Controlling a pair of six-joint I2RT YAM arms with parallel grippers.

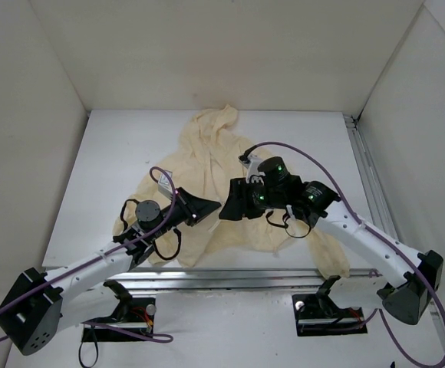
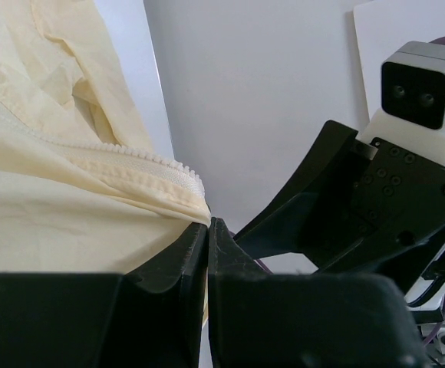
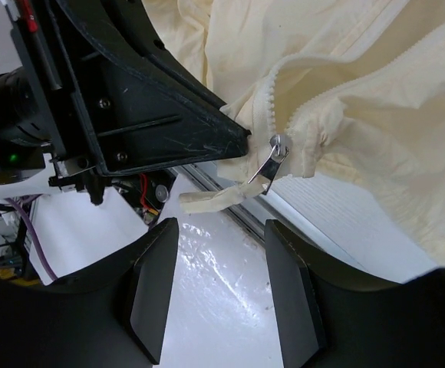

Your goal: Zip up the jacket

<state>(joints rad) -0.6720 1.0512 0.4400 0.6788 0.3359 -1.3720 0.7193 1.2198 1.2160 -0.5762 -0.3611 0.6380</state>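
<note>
The pale yellow-cream jacket (image 1: 207, 165) lies on the table with its hood toward the back wall. My left gripper (image 1: 213, 207) is shut on the jacket's bottom hem beside the zipper teeth (image 2: 142, 165) and holds that corner lifted. My right gripper (image 1: 226, 208) is open and faces the left one closely. In the right wrist view the small metallic zipper pull (image 3: 271, 162) hangs from the slider at the hem, just beyond my open right fingers (image 3: 295, 295), with a cream fabric tab (image 3: 211, 201) below it. The left gripper's tip (image 3: 234, 138) pinches the hem beside the pull.
White walls enclose the table on three sides. A metal rail (image 1: 372, 192) runs along the right edge and another (image 1: 230, 277) along the near edge. A sleeve (image 1: 331, 257) drapes over the near right edge under my right arm.
</note>
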